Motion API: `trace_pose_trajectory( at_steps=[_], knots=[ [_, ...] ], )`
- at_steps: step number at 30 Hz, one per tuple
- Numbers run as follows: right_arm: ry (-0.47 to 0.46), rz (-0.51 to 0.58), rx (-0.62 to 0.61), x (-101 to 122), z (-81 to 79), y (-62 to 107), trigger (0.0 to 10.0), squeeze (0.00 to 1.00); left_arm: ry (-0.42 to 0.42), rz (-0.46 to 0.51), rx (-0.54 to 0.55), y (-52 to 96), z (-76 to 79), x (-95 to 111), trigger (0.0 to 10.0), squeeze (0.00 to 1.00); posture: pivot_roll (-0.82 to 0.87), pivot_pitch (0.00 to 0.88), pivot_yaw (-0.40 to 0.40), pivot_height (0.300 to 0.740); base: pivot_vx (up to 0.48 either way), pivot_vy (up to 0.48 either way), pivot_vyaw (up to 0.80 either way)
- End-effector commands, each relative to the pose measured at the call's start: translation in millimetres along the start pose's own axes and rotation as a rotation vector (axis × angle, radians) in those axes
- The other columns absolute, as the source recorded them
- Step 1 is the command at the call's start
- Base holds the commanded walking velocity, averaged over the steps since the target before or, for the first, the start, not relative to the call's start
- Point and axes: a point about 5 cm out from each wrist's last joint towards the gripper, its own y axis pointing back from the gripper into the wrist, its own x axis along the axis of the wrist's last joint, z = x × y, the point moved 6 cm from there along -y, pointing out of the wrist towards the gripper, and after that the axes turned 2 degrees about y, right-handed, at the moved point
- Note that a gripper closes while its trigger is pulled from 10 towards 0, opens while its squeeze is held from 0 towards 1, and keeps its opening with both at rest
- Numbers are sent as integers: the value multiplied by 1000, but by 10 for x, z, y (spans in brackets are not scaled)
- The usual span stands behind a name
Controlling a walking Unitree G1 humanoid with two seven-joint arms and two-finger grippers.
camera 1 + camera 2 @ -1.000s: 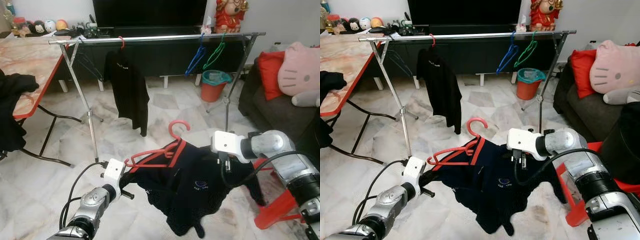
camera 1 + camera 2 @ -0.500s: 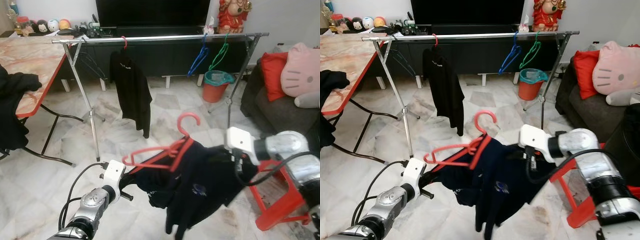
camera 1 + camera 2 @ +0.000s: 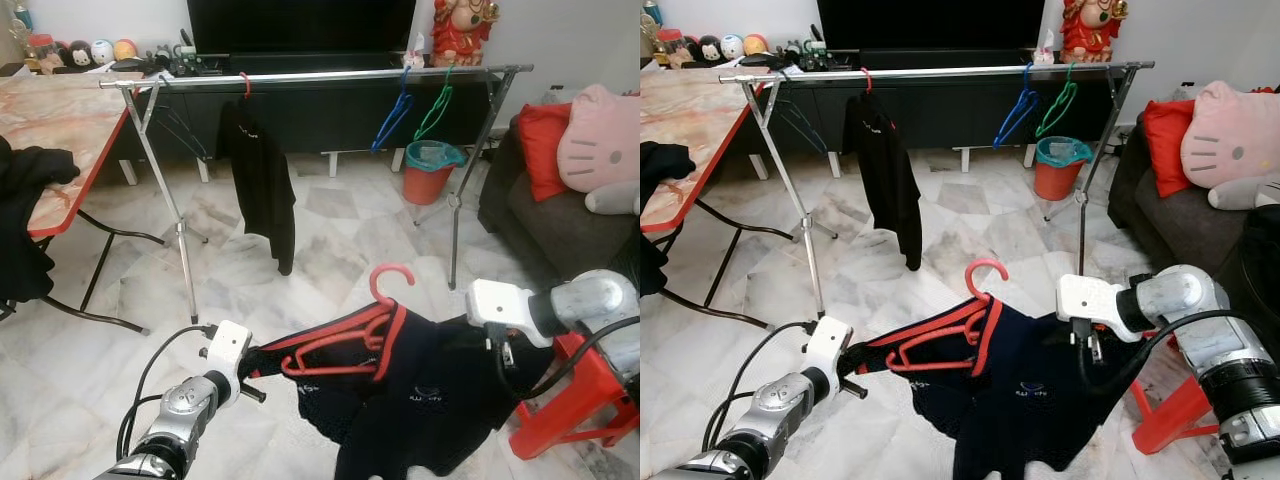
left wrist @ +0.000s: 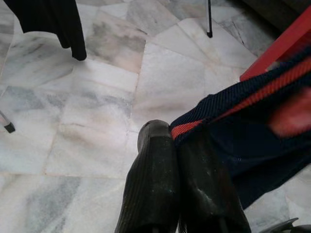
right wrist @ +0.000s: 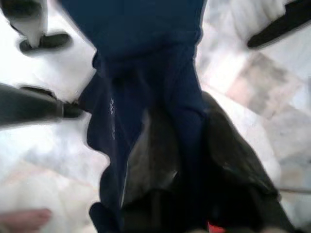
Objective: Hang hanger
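Both grippers hold one dark shirt (image 3: 420, 400) stretched between them, low above the marble floor (image 3: 330, 240). Left gripper (image 4: 177, 145) has its two fingers pressed together on the red-trimmed edge of the shirt, at the shirt's left end. Right gripper (image 5: 194, 160) is clamped on the blue cloth at the shirt's right side; the picture from its wrist is blurred, but the cloth passes between the dark fingers.

A red hanger (image 3: 350, 340) sits inside the shirt's collar, between the two grippers, nearer to the right one. Its hook (image 3: 392, 278) stands up above the collar and touches nothing. The lower part of the shirt hangs down toward the floor.

A metal rack (image 3: 320, 76) stands well apart from the shirt, farther from the robot, in front of a dark TV cabinet (image 3: 320, 110). Near the rack's left end a black garment (image 3: 262, 180) hangs on a red hanger. Toward its right end a blue hanger (image 3: 392, 115) and a green hanger (image 3: 434, 105) hang bare, just beside each other.

At the left edge is a table (image 3: 60, 130) with dark clothes (image 3: 25, 220) over its corner. A red stool (image 3: 570, 400) stands just beside the right arm.
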Motion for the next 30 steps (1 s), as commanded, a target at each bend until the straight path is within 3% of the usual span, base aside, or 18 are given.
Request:
trace_pose_trajectory(
  at_steps=[1, 6, 13, 20, 24, 30],
  knots=[
    [38, -60, -81, -50, 166, 111, 0, 0, -6, -41, 47, 62, -133, -92, 0, 0, -174, 0, -30, 740, 0, 0, 0],
    [101, -113, -76, -56, 108, 8, 0, 0, -9, -38, 45, 58, -138, -74, 0, 0, -169, 0, -32, 740, 0, 0, 0],
    [87, -72, -99, 33, -6, -238, 0, 0, 17, -13, 22, 23, -102, 7, 0, 0, -169, 0, -37, 740, 0, 0, 0],
    [10, -79, -188, 63, -42, -482, 0, 0, 104, 150, -133, -66, 55, 491, 0, 0, -164, 0, -38, 740, 0, 0, 0],
    [-76, -161, -256, -47, -62, -649, 0, 0, 103, 224, -259, -70, 184, 787, 0, 0, -154, 0, -35, 740, 0, 0, 0],
    [-144, -173, -319, -30, -50, -758, 0, 0, 76, 215, -368, -28, 290, 856, 0, 0, -148, 0, -30, 740, 0, 0, 0]
  ],
)
